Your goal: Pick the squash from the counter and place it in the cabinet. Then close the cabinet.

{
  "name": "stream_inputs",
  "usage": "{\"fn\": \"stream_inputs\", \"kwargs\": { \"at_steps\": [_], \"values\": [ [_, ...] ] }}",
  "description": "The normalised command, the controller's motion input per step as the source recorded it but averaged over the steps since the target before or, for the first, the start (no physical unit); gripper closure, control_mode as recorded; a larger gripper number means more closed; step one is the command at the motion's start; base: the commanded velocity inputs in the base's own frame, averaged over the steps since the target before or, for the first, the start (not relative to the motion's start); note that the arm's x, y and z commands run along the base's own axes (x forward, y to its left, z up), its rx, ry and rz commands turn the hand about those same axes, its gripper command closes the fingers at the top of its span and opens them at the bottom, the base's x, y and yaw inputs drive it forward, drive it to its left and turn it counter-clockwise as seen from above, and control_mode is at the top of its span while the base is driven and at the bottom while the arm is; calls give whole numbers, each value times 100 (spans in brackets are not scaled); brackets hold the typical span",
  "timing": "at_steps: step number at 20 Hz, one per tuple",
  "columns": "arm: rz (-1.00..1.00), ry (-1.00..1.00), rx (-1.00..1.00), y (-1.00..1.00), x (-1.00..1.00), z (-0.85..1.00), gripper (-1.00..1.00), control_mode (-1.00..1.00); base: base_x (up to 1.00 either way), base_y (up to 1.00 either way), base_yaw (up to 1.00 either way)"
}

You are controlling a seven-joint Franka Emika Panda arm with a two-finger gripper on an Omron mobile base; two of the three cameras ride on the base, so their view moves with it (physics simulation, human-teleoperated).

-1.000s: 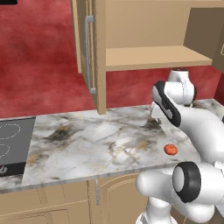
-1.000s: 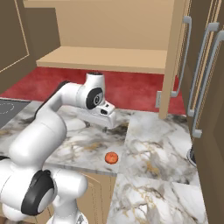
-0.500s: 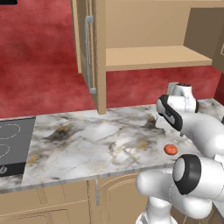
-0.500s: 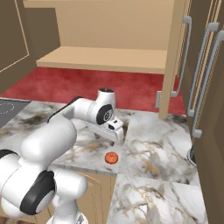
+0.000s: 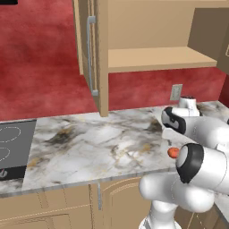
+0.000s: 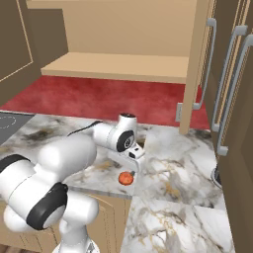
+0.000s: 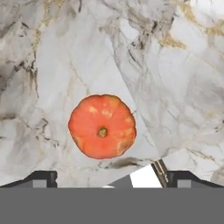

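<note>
— Where's the small round orange-red squash (image 7: 102,127) sitting?
— On the white-and-grey marble tabletop (image 6: 173,173), near its front edge, right under the robot's two-finger tool (image 7: 111,177).
— Has the tool got it?
— No. The dark fingertips (image 7: 41,177) stand spread wide apart, with the squash lying free just beyond them.

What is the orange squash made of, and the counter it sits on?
The squash looks like a real vegetable: matte orange skin, faint ribs, a small stem dot. The counter looks like polished marble, white and grey with brown veins, though a printed pattern would look alike.
</note>
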Motion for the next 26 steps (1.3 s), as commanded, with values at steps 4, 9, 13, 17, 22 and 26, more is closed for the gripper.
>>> {"fn": "stream_inputs", "kwargs": {
  "at_steps": [4, 9, 13, 17, 22, 26],
  "values": [
    [-1, 8, 0, -11, 20, -50, -100, -100, 0, 0, 0],
    [0, 3, 0, 0, 22, -53, -100, -100, 0, 0, 0],
    [0, 5, 0, -1, 3, -52, -100, -100, 0, 0, 0],
    [0, 5, 0, 0, 0, -53, 100, -100, 0, 0, 0],
    [1, 2, -3, 4, -10, -11, 100, -100, 0, 0, 0],
    [2, -37, -1, 0, -41, 76, 100, -100, 0, 0, 0]
  ]
}}
